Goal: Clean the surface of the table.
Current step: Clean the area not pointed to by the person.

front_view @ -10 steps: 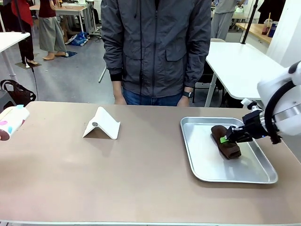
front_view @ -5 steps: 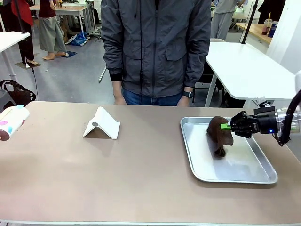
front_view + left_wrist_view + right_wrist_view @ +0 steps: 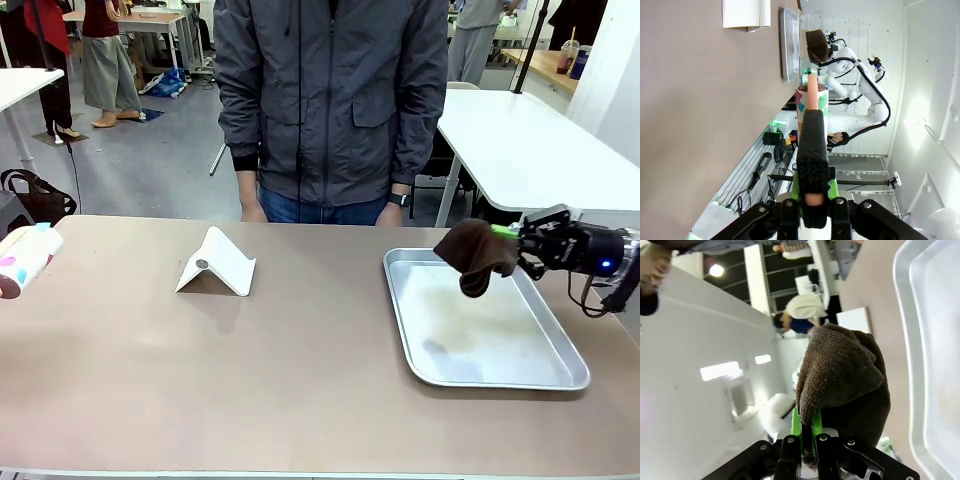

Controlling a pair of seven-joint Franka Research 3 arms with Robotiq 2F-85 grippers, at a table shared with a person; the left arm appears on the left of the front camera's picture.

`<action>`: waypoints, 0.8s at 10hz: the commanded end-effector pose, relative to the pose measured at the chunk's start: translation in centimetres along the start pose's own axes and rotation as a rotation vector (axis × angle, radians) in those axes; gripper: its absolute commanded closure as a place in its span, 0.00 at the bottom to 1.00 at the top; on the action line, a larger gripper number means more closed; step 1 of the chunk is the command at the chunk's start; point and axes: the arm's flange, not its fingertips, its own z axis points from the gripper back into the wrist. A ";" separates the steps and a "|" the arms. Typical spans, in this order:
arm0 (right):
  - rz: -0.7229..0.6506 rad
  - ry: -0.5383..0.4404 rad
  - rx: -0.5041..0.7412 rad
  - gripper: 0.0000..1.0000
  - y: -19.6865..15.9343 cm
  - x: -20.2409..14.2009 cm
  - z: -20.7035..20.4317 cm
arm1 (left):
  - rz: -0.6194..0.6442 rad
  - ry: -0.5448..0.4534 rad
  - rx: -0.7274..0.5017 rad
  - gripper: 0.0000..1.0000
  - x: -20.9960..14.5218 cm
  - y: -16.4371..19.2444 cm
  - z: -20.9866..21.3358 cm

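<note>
**Cloth-drop risk**
Right gripper (image 3: 518, 239) jaws clamp one end of the brown cloth (image 3: 472, 255) above the tray (image 3: 480, 335); swing fast and you may drop it.

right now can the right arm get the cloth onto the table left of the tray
Probably yes: the right gripper holds the brown cloth lifted above the tray, and nothing stands on the table between tray and white stand.

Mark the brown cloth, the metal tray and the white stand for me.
Brown cloth (image 3: 474, 254): front view, middle of the hanging fold.
Metal tray (image 3: 490, 340): front view, bare floor of the tray.
White stand (image 3: 225, 262): front view, its sloped face.
</note>
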 end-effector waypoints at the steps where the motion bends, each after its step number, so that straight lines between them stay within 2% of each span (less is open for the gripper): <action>1: -0.025 -0.063 -0.013 0.91 2.0 -0.8 1.3 | -0.011 -0.004 -0.016 0.78 -0.4 -0.5 0.3; 4: 0.128 -0.101 -0.112 0.91 4.8 -4.5 5.1 | -0.011 -0.004 -0.016 0.78 -0.4 -0.5 0.3; 7: 0.284 -0.114 -0.109 0.91 6.7 -10.0 9.4 | -0.011 -0.004 -0.016 0.78 -0.4 -0.5 0.3; 8: 0.337 -0.084 -0.092 0.91 6.9 -12.0 10.2 | -0.011 -0.004 -0.016 0.78 -0.4 -0.5 0.3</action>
